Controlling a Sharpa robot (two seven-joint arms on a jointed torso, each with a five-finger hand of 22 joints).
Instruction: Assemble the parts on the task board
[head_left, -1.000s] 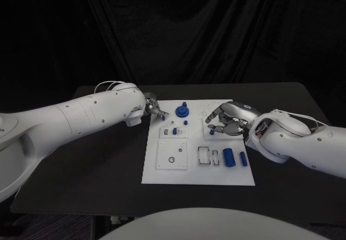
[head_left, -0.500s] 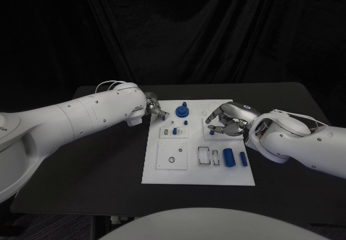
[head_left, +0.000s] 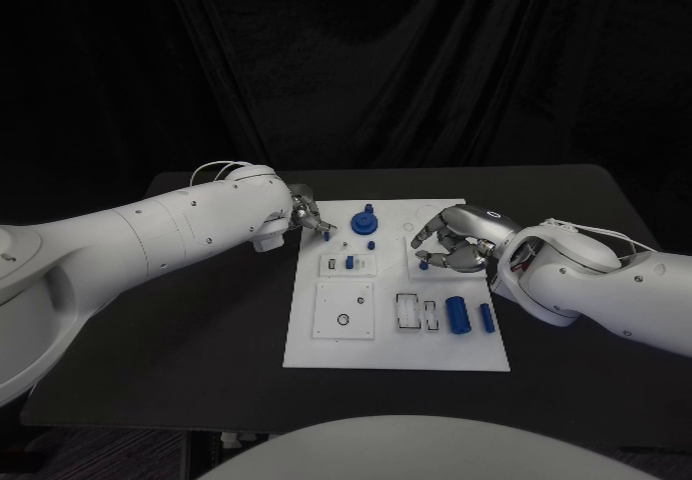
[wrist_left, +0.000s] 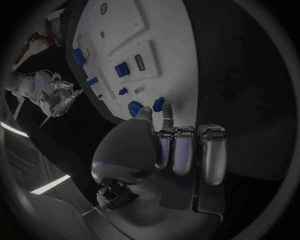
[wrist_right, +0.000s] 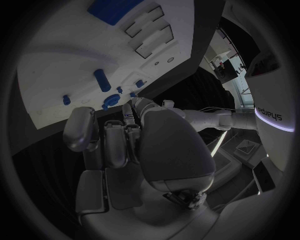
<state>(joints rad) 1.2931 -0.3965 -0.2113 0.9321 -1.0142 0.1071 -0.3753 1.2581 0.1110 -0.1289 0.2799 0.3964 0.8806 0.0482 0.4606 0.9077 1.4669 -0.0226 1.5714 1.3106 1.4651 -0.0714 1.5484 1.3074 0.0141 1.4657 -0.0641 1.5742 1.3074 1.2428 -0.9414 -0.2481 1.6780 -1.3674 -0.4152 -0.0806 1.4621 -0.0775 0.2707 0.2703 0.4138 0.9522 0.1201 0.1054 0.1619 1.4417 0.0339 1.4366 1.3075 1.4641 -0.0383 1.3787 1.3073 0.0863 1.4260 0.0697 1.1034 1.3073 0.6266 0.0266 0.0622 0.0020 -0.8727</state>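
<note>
White task board (head_left: 329, 350) flat in the middle of the black table (head_left: 188, 330). Near the far edge, a round blue knob part (head_left: 365, 221) standing upright; just nearer, a small blue peg (head_left: 371, 245). Toward the near right, a large blue cylinder (head_left: 457, 314) and a slimmer blue bar (head_left: 488, 318) lying side by side, beside two white rectangular recesses (head_left: 417, 311). Left hand (head_left: 306, 219) at the far left corner, hovering just over a small blue part (wrist_left: 159, 104) on the board. Right hand (head_left: 456, 244) over the right side, fingers curled in; contents cannot be told.
</note>
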